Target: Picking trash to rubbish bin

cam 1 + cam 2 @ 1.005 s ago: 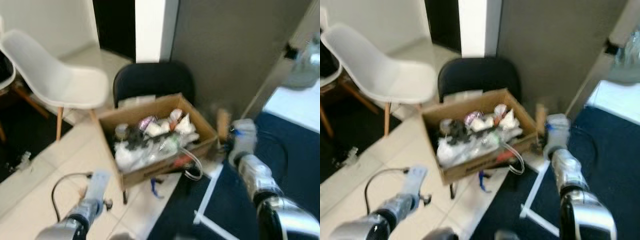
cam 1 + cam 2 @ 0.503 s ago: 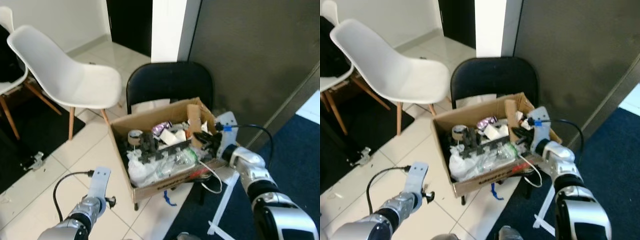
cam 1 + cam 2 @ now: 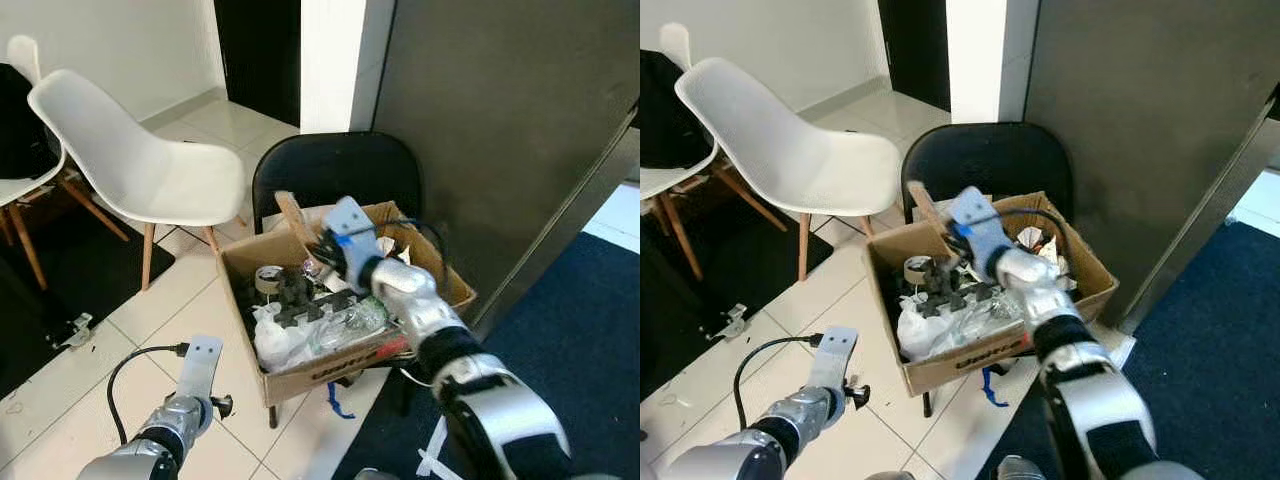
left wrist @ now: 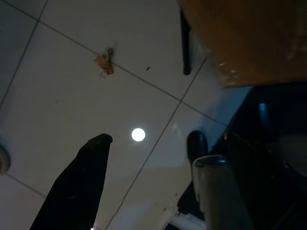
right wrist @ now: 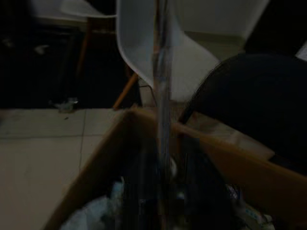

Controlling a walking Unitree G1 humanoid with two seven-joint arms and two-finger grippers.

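Cardboard strip [image 3: 296, 222], likely light and stiff; we pinch its lower end in right gripper [image 3: 325, 250], above box [image 3: 330, 367]. Left gripper [image 4: 148, 177] empty, spread.

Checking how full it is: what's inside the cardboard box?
The cardboard box holds clear plastic bags, black packing pieces and a tape roll. Anything beneath that heap is covered.

We see both eye views evenly lit and sharp. Our left wrist view is dim, with one round glare spot [image 4: 138, 134] on the glossy floor tiles [image 4: 72, 86]. Our right wrist view is dark and blurred, the cardboard box [image 5: 96, 177] soft-edged.
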